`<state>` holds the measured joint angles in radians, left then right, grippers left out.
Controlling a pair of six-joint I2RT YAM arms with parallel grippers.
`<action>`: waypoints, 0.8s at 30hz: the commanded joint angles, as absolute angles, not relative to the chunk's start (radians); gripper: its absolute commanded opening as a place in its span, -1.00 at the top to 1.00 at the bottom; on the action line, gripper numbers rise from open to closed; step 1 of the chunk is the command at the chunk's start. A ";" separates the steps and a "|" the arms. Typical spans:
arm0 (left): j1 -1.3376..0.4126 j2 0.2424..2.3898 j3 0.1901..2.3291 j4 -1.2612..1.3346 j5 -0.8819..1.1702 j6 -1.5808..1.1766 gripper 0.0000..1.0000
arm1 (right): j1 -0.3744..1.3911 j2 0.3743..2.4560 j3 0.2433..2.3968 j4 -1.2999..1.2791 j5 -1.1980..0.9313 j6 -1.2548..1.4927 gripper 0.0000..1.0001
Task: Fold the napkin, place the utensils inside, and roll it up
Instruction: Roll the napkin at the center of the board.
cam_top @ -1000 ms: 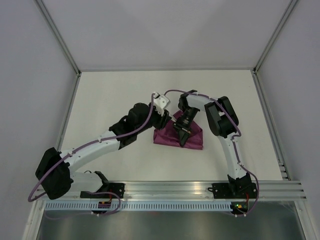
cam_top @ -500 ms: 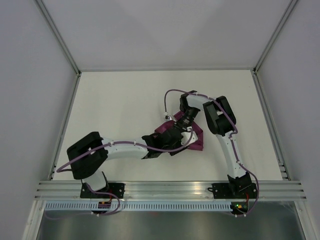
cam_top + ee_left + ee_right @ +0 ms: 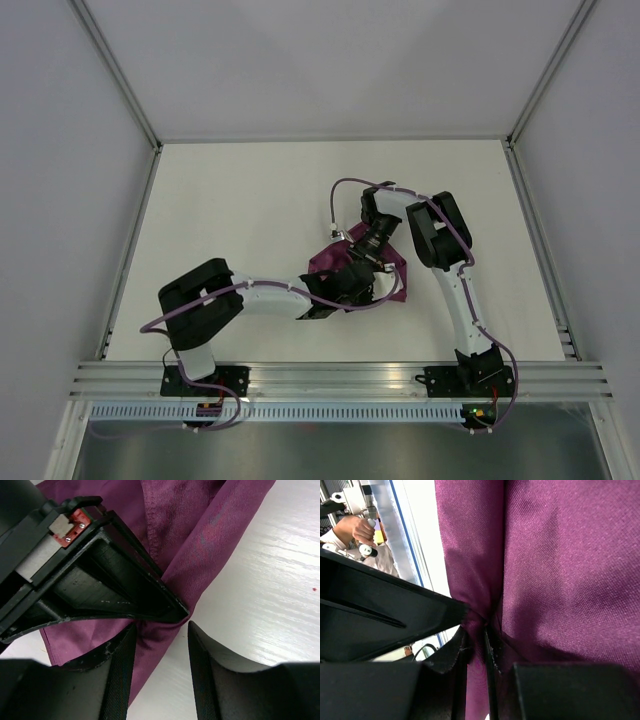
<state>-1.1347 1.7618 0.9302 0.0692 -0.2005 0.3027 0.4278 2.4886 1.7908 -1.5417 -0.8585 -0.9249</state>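
Pale grey walls and aluminium rails close in a white, faintly wood-grained counter (image 3: pixel 230 200). From the near-left corner the left arm reaches low across to a spot a little right of centre. There the left gripper (image 3: pixel 161 630) stands spread, its two matte black fingers straddling a raised ridge of cloth without pressing on it.

That cloth is the dark plum-magenta napkin (image 3: pixel 200 525), thin and soft with a fine twill weave, a stitched hem and loose creases. It lies bunched and partly folded, right of centre and somewhat nearer the near edge than the far one. No silvery utensils show in any view; whether they are tucked under the cloth cannot be told.

Right against that ridge, the right gripper (image 3: pixel 476 630) is pressed together on a narrow pleat of the napkin, holding it down at the counter.

The two grippers sit almost tip to tip, so a closing left gripper could nip the right one's hard plastic finger rather than fabric. Such thin, slick cloth may also slide out of a shallow pinch, or give up only one layer, and the fold would then skew or collapse.
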 commanded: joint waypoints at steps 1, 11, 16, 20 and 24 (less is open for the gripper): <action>-1.138 1.807 0.965 0.115 -0.250 0.377 -0.01 | 0.420 2.566 1.792 -1.381 -0.658 -0.994 0.81; -1.137 1.894 0.985 0.061 -0.190 0.377 0.20 | 0.405 2.583 1.815 -1.408 -0.664 -1.003 0.81; -1.129 1.936 1.009 0.029 -0.134 0.374 0.78 | 0.403 2.576 1.815 -1.420 -0.676 -1.020 0.77; -1.114 1.954 1.031 0.006 -0.071 0.368 0.95 | 0.397 2.568 1.812 -1.422 -0.686 -1.019 0.59; -1.097 1.963 1.042 -0.044 -0.006 0.359 0.95 | 0.388 2.527 1.812 -1.433 -0.716 -1.025 0.26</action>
